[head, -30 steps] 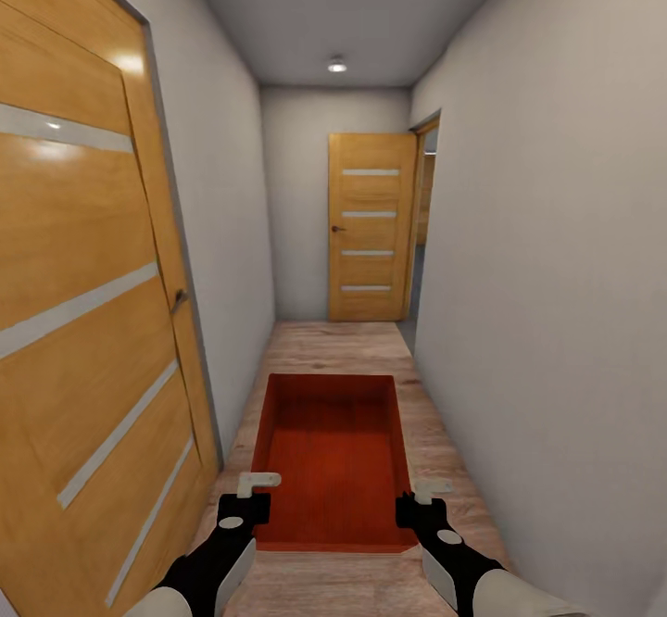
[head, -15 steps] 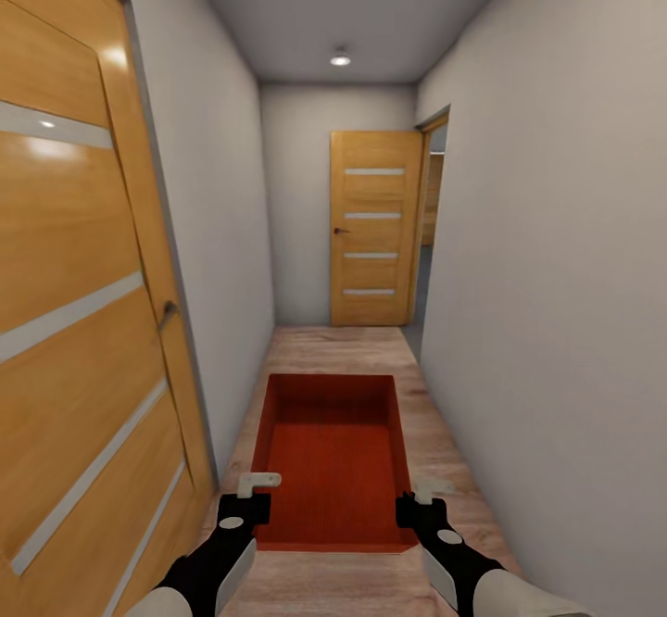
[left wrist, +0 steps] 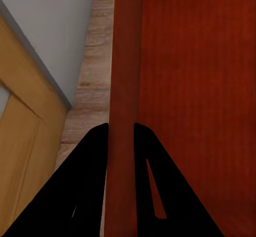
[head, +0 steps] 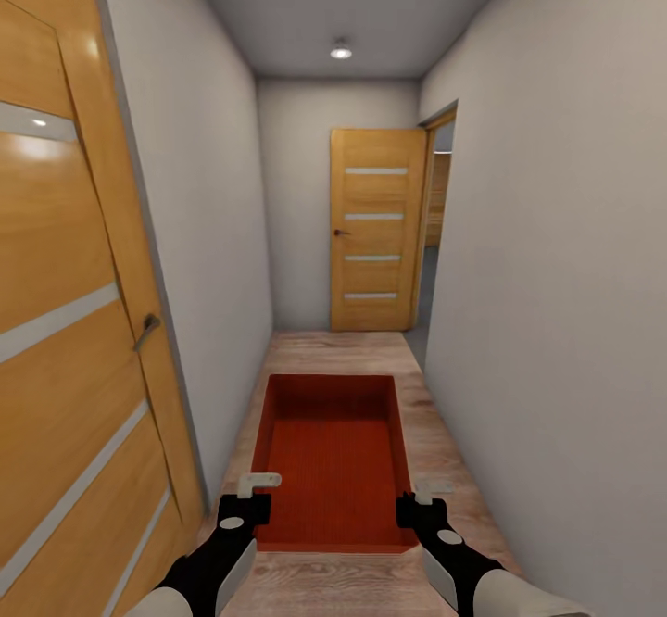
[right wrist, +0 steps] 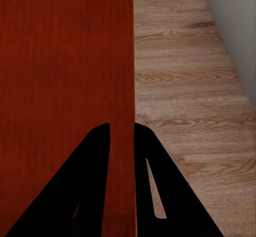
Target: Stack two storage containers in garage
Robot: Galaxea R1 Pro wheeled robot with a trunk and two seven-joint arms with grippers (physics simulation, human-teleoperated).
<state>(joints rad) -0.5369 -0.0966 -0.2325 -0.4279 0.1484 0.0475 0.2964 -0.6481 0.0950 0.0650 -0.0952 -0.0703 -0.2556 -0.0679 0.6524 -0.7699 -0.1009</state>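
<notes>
Since the earlier frames the whole head view had slid forward down the hallway: the big door point(head: 65, 321) at my left had drifted toward the frame edge and the far door point(head: 378, 230) had grown a little, so that was the base rolling, not the load shifting. Against my claws the box point(head: 332, 455) sat exactly where it had been.

That box hung between the two claws, its long axis running straight ahead from them, down the corridor. My left claw point(head: 257, 482) was clamped on the left wall near the back corner, one finger inside and one outside, as the left wrist view showed point(left wrist: 121, 135). My right claw point(right wrist: 122, 133) pinched the right wall the same way. Neither arm was nearer; both reached forward, level and mirrored.

I judged the carry as mid-way, with wood planks point(right wrist: 186, 87) underfoot, and the opening past the far door as the likely turn.
</notes>
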